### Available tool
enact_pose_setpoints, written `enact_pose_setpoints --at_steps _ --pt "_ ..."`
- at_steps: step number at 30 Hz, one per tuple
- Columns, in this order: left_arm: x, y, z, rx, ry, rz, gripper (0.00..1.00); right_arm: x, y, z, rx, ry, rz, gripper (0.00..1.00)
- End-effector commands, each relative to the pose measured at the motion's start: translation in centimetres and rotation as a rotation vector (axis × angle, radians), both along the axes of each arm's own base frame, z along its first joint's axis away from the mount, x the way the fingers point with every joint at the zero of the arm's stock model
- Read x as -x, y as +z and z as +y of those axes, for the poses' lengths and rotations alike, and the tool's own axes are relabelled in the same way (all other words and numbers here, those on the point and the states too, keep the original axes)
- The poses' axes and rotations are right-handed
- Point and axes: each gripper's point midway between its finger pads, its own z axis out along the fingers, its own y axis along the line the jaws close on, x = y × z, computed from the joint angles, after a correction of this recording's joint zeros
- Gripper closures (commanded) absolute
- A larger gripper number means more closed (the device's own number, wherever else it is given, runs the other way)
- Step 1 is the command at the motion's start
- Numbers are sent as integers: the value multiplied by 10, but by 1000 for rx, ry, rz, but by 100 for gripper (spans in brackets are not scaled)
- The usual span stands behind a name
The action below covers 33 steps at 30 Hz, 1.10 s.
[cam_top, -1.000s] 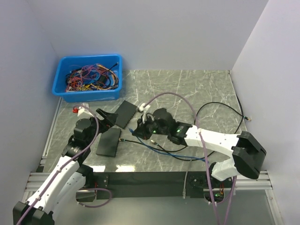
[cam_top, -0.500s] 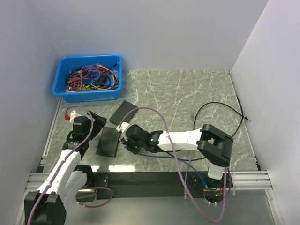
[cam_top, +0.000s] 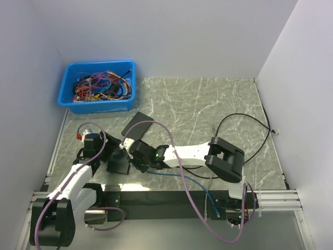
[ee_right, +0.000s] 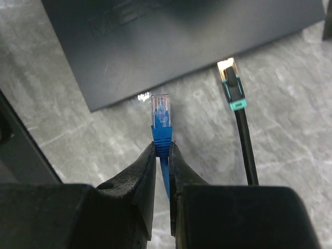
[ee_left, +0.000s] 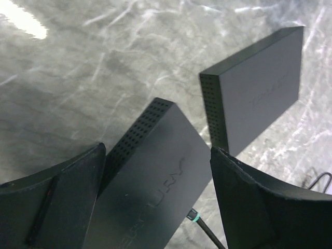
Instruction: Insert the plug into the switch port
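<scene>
The right gripper (ee_right: 162,151) clamps the blue plug (ee_right: 161,124), whose clear tip points at the near edge of the black switch (ee_right: 181,41), just beside it. The left gripper (ee_left: 155,174) stands wide open, its fingers straddling that switch. A teal-collared black plug (ee_right: 232,85) lies beside the blue one.

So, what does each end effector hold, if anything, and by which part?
The right end effector pinches the blue plug by its boot, behind the clear tip. The left end effector is open, holding nothing.

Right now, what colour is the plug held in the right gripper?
Blue, with a clear tip; the plug shows best in the right wrist view.
</scene>
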Motion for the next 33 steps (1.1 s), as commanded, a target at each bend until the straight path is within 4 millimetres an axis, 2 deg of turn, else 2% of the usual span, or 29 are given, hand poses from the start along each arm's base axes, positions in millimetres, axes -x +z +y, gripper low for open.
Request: enact_pose_setpoints --at_steps 1,12,18,22,28,33 --pt "-6 5 -9 44 -37 -53 13 -5 3 11 5 3 -16 100" --pt "-3 3 -10 39 -54 -57 16 -9 -14 10 104 -22 -38 100" --pt "-2 -1 -13 46 -65 -57 18 -12 -9 14 92 -34 -43 100" --pt "0 -5 -14 53 -67 -50 18 -13 2 20 71 -34 -40 100" --pt "-1 -4 -13 52 -60 -51 18 -2 21 36 30 -1 -32 100" --pt "0 -5 -14 55 -63 -53 18 13 18 50 19 35 -2 100"
